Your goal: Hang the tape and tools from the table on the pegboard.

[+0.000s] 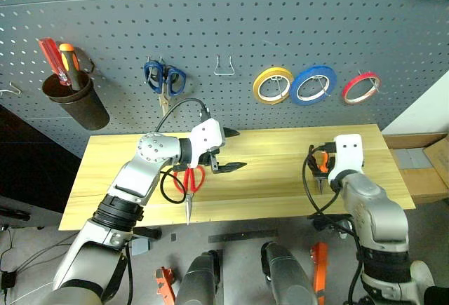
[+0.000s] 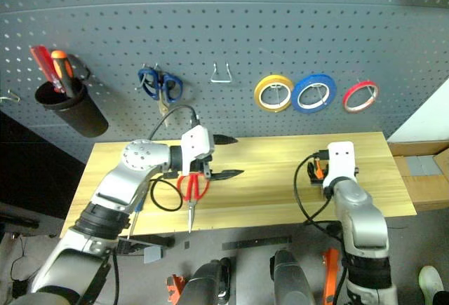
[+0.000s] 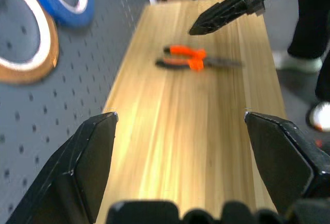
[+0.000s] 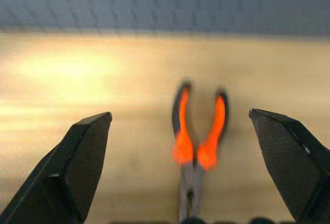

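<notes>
A: Report the state of each tool.
B: Left tool: fingers spread wide, holding nothing, over the counter centre. Right tool: fingers spread wide, empty, with the pliers lying flat on the counter between them.

A: Location of the remaining items?
B: Red scissors lie on the counter below the left tool, blades pointing to 6 o'clock. On the pegboard, the red tape hangs at 3 o'clock of the blue roll and yellow roll.
</notes>
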